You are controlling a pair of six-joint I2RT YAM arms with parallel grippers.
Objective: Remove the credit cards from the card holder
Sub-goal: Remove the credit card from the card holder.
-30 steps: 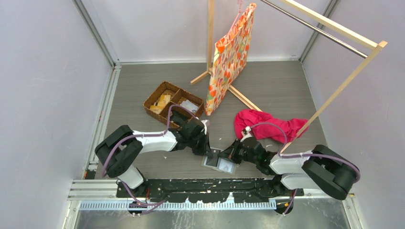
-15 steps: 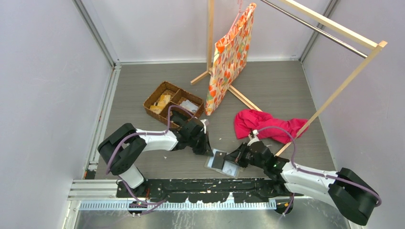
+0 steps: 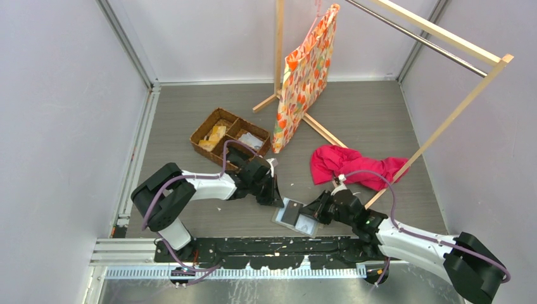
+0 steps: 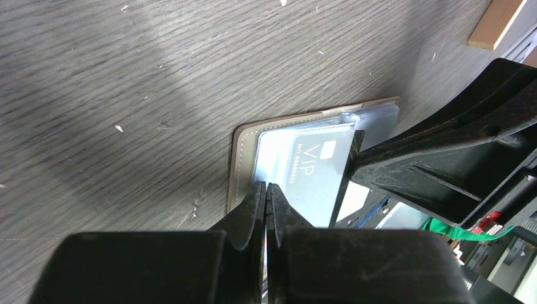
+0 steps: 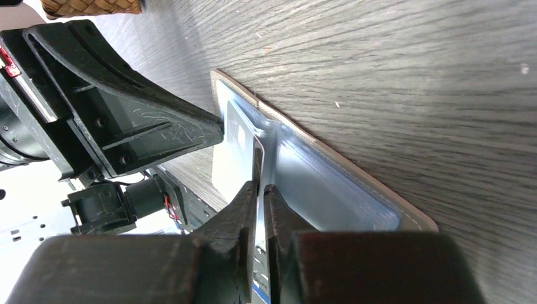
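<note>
While the table (image 3: 354,120) bears the open card holder (image 3: 308,225) at six o'clock, its ten o'clock corner pinned by the shut, empty left gripper (image 4: 266,187), the right gripper (image 5: 258,185), nearly closed, nips the VIP card (image 4: 316,171) by its edge; so thin a hold could slip.

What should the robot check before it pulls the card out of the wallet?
1. Card holder lies open and flat on the table: ok.
2. Left gripper is shut, tips pressing on the holder's near edge: ok.
3. Credit card edge runs into the gap of the right gripper: ok.
4. Right gripper's hold on the card is firm: cannot tell.
5. Pink cloth and wicker basket lie apart from the holder: ok.
</note>
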